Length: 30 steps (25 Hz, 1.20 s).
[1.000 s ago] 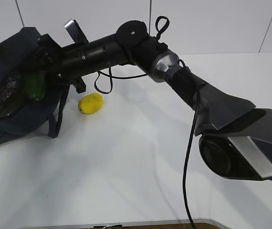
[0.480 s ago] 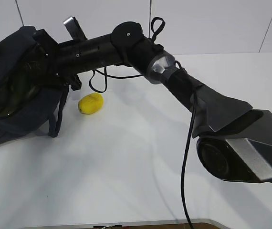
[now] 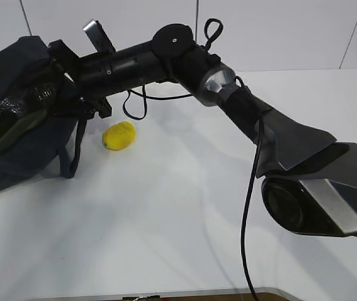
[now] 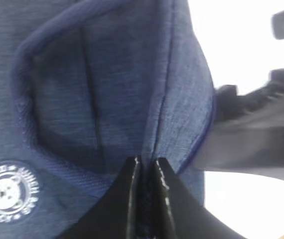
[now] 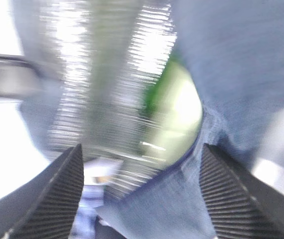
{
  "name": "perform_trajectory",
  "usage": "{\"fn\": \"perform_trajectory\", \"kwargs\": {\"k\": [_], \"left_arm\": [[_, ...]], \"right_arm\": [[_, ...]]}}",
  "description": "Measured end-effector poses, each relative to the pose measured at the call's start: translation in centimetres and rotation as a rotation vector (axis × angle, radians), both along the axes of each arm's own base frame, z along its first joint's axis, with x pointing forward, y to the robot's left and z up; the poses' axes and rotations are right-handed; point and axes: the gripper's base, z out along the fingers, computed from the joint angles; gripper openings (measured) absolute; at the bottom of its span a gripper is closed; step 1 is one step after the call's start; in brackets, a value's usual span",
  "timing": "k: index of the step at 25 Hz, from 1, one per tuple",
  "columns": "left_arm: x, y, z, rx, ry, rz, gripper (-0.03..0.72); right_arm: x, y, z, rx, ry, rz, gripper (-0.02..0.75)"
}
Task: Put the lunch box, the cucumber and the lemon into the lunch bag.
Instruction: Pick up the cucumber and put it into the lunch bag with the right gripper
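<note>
Your right claw (image 5: 139,199) stands wide open w/ nothing in it, at the lunch bag (image 3: 22,150) mouth on the left. Cucumber (image 5: 174,117) lies inside the bag. Left claw (image 4: 145,172) is closed on bag fabric. Lemon (image 3: 119,135) waits on counter (image 3: 166,219), right of the bag. Lunch box: not visible.

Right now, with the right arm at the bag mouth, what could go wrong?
1. The open right gripper sits close to the dark navy fabric lunch bag and its foil lining; withdrawing could snag the fabric.
2. The left gripper pinches only a fold; a tug may slip it.
3. The small yellow lemon lies under the arm and could be knocked.
</note>
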Motion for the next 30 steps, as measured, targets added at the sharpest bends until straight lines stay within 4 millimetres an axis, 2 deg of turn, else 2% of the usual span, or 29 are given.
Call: {"fn": "perform_trajectory", "kwargs": {"k": [5, 10, 15, 22, 30], "left_arm": [[-0.1, 2.2, 0.0, 0.011, -0.002, 0.059, 0.011], [-0.2, 3.7, -0.1, 0.014, 0.0, 0.098, 0.011], [-0.2, 3.9, 0.0, 0.015, -0.004, 0.106, 0.011], [-0.2, 3.9, 0.0, 0.016, -0.006, 0.108, 0.011], [-0.2, 3.9, 0.0, 0.016, -0.006, 0.108, 0.011]], "right_arm": [[0.2, -1.4, 0.2, -0.039, -0.002, 0.051, 0.577], [0.9, -2.8, -1.0, -0.232, -0.009, 0.008, 0.577], [1.5, -4.1, 0.0, -0.416, -0.117, -0.064, 0.577], [1.9, -5.5, 2.2, -0.554, -0.224, -0.149, 0.577], [2.0, -5.5, 1.6, -0.76, -0.309, -0.243, 0.577]]}}
